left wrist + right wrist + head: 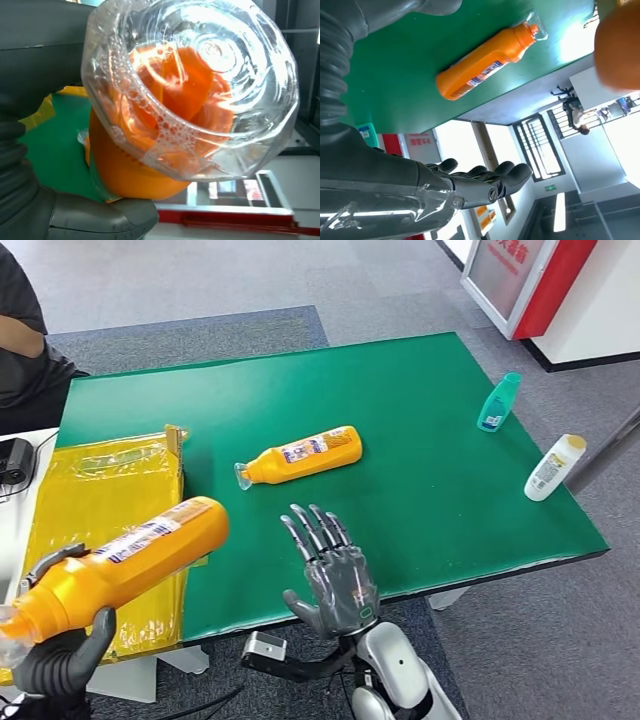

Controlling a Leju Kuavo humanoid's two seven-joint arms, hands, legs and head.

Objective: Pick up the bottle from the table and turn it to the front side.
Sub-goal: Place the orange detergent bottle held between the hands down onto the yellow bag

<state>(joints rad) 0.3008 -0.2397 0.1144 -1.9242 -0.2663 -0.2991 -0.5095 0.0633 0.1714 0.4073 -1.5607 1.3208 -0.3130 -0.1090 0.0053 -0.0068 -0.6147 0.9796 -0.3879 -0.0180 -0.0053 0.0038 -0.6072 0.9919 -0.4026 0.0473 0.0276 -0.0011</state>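
Gripping the orange bottle clear of the green table, the left hand had completed pickup; turning remained. Right hand hovered empty, fingers spread.

Bright, even indoor light, sharp in the head view.
Soft sheen lies across the green surface with faint shadows; the clear cap glares and blurs close up; windows blow out white in the right wrist view.
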